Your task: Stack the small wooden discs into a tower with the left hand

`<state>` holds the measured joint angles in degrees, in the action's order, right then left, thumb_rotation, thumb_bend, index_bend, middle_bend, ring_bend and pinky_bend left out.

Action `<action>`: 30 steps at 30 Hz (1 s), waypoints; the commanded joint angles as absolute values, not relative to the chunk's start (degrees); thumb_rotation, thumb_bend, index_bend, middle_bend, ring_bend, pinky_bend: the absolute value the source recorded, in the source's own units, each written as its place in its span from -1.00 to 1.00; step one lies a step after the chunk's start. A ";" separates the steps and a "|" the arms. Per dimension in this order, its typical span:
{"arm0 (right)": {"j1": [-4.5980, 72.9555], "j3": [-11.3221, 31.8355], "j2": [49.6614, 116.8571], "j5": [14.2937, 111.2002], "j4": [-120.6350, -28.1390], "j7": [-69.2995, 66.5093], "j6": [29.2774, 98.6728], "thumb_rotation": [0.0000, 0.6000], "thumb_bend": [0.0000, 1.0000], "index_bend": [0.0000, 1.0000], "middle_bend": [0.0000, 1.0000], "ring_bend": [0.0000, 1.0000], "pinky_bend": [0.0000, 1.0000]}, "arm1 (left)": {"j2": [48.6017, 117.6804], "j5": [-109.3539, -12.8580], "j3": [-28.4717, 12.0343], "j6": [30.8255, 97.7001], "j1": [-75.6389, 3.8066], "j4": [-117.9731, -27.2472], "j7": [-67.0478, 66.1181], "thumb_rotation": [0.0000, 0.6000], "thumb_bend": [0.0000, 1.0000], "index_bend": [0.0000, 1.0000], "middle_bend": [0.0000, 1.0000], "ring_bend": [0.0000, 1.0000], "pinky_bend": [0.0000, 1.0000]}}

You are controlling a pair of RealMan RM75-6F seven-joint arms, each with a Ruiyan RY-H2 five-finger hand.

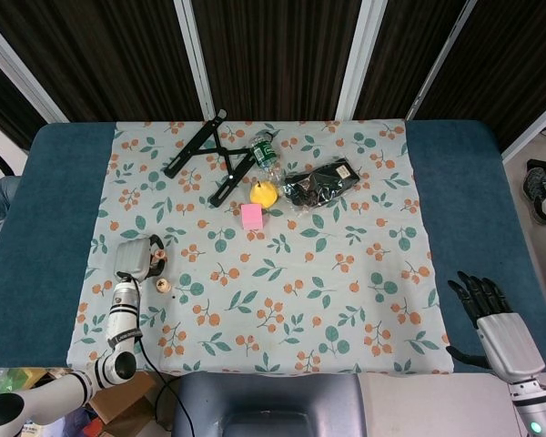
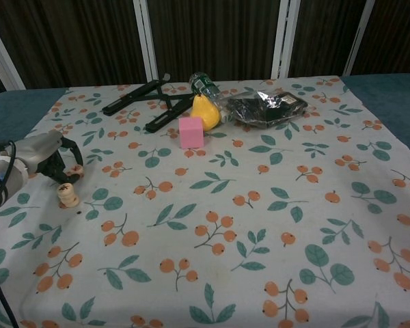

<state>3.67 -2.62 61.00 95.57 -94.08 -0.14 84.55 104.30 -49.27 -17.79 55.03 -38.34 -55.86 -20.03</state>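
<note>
Fingers (image 2: 67, 152) of left hand (image 2: 44, 154) curled downward, holding a wooden disc, just behind small stack of wooden discs (image 2: 68, 196) on floral cloth (image 2: 219, 205) near left edge of bench (image 1: 45, 228). Right hand (image 1: 491, 319) off cloth, far right of discs, fingers spread and empty. Pink cube (image 2: 190, 132) and yellow pear (image 2: 203, 111) well beyond discs, toward far side.

No readable text anywhere.
</note>
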 commanded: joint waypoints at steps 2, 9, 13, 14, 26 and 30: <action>3.67 -2.62 61.02 95.57 -94.08 -0.09 84.56 1.00 -0.59 -1.00 -1.00 -1.00 -1.00 | 104.29 -49.19 -17.82 54.93 -38.30 -55.83 -20.12 1.00 -0.25 -0.08 1.00 1.00 1.00; 3.66 -2.65 61.08 95.57 -94.10 0.09 84.54 1.00 -0.59 -1.00 -1.00 -1.00 -1.00 | 104.50 -49.07 -17.97 54.65 -38.30 -55.42 -20.00 1.00 -0.25 -0.03 1.00 1.00 1.00; 3.68 -2.59 61.12 95.49 -94.08 0.12 84.54 1.00 -0.59 -1.00 -1.00 -1.00 -1.00 | 104.41 -49.21 -17.98 54.71 -38.22 -55.21 -19.94 1.00 -0.23 0.02 1.00 1.00 1.00; 3.67 -2.60 61.12 95.49 -94.09 0.11 84.55 1.00 -0.59 -1.00 -1.00 -1.00 -1.00 | 104.29 -49.28 -18.02 54.80 -38.18 -55.33 -19.88 1.00 -0.23 0.03 1.00 1.00 1.00; 3.70 -2.76 61.31 95.72 -94.07 0.55 84.41 1.00 -0.59 -1.00 -1.00 -1.00 -1.00 | 95.30 -54.73 -16.85 61.10 -34.38 -72.61 -18.22 1.00 -0.23 0.03 1.00 1.00 1.00; 3.74 -2.95 61.51 96.00 -94.11 1.06 84.25 1.00 -0.59 -1.00 -1.00 -1.00 -1.00 | 90.57 -56.10 -14.64 61.90 -31.88 -82.64 -17.62 1.00 -0.23 0.03 1.00 1.00 1.00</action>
<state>3.72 -2.89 61.47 95.93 -94.10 0.99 84.30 94.94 -54.26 -16.58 60.42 -34.31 -75.46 -18.23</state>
